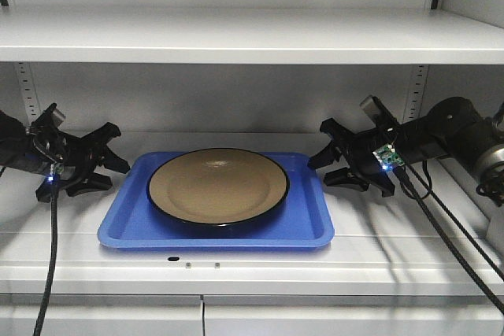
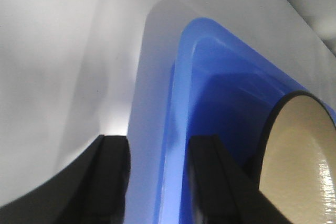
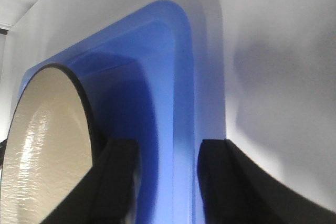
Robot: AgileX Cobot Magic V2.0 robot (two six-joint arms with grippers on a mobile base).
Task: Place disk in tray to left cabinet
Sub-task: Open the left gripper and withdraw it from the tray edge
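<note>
Two grippers, left point(image 1: 110, 164) and right point(image 1: 331, 164), flank the tray point(image 1: 126, 230) on the cabinet point(image 1: 236, 37) shelf, mid-frame; the disk point(image 1: 218, 185) lies inside it. Left wrist: we see wide jaws straddling the rim point(image 2: 170, 171). Right wrist: likewise; uneven lifting could slide the plate.

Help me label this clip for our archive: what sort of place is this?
Probably a lab or storeroom test setup: a light grey metal cabinet with slotted upright strips, a blue plastic tray holding a tan black-rimmed disk, and cabled robot arms either side.
</note>
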